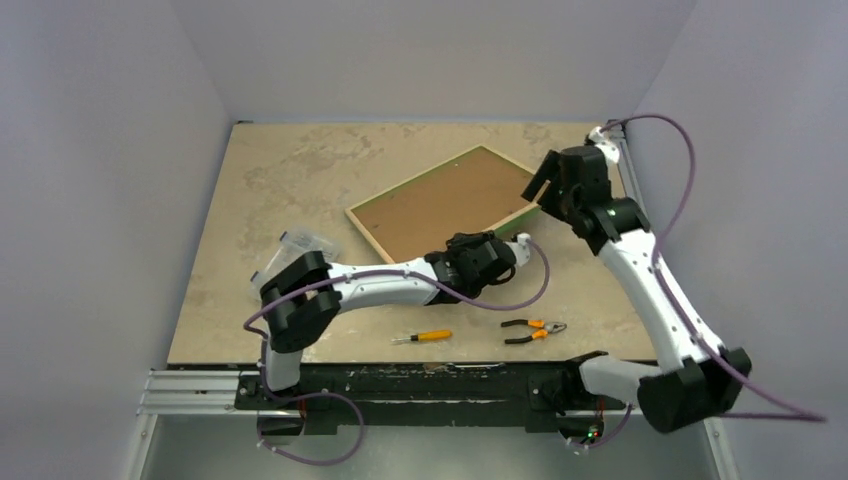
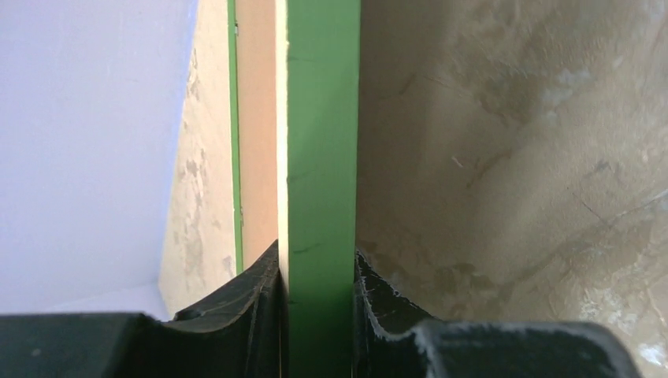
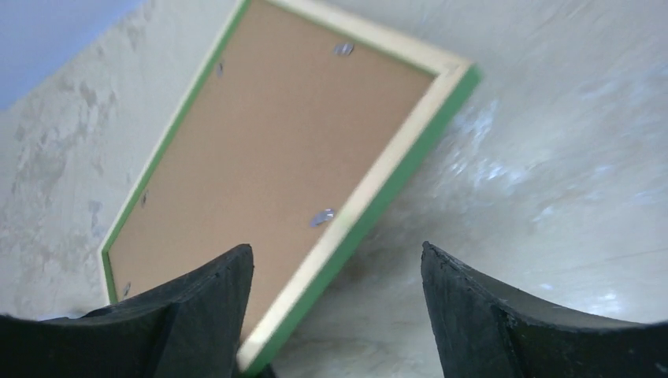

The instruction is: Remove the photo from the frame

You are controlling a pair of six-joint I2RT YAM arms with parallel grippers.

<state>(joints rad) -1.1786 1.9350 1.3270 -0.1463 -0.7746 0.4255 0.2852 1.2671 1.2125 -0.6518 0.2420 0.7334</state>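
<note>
Counter (image 1: 300, 180), mottled beige. On it: frame (image 1: 440, 203), brown back up, at the middle, toward the back; clear plastic box (image 1: 300, 245), left edge; orange-handled screwdriver (image 1: 424, 337) and pliers (image 1: 534, 330), near edge.

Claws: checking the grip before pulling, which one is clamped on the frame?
The left claw, shut on the frame at its green edge; the right claw hangs open.

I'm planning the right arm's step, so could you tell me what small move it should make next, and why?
Probably lower the open right end effector onto the nearest metal tab and turn it aside. The frame is back up, with tabs pinning the photo by its brown back, while the left end effector clamps the frame's green edge.
</note>
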